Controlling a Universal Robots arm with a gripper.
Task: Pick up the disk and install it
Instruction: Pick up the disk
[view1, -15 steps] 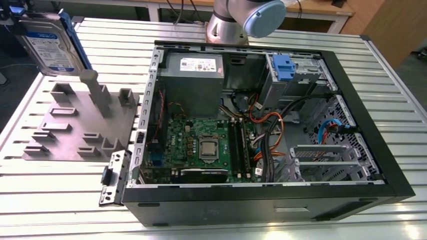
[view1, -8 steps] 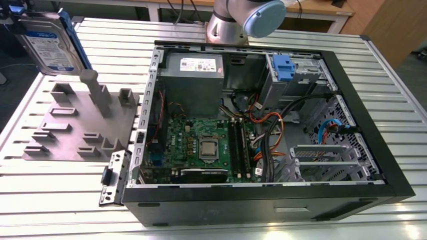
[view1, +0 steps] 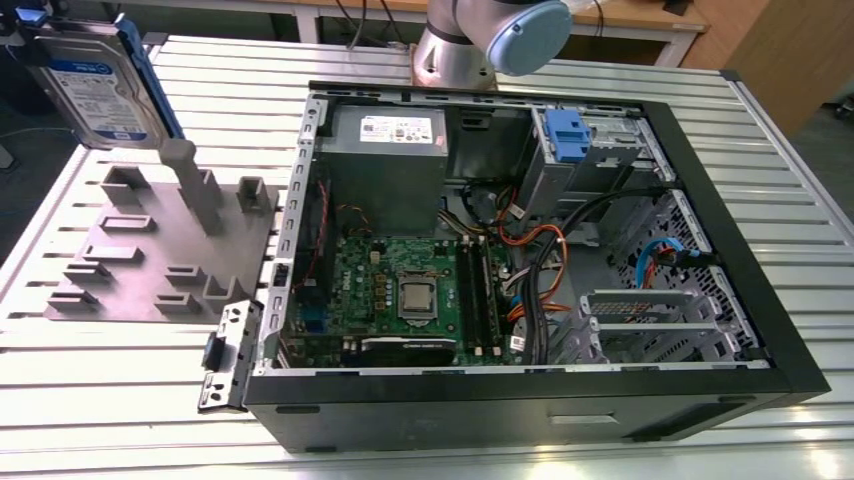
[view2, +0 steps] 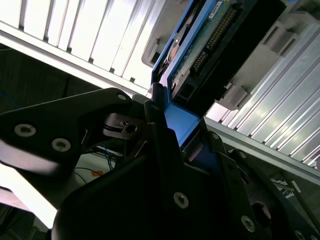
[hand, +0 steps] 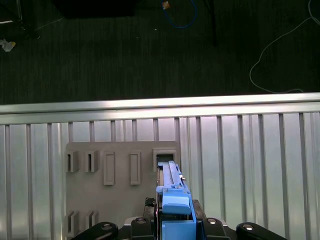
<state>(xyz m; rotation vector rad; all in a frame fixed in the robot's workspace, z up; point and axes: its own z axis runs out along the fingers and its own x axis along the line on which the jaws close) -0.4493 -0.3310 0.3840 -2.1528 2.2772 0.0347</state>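
Exterior view: the disk (view1: 100, 85) is upright over the grey slotted fixture (view1: 147, 250), beside the open computer case (view1: 534, 395). The gripper (view2: 182, 117) fingers are clenched on its blue carrier frame.

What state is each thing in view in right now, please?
Disk: upright, lifted, gripped by its blue frame.
Tool: shut on the disk.
Fixture: lying flat, beneath the disk.
Case: on its side, open, insides exposed.
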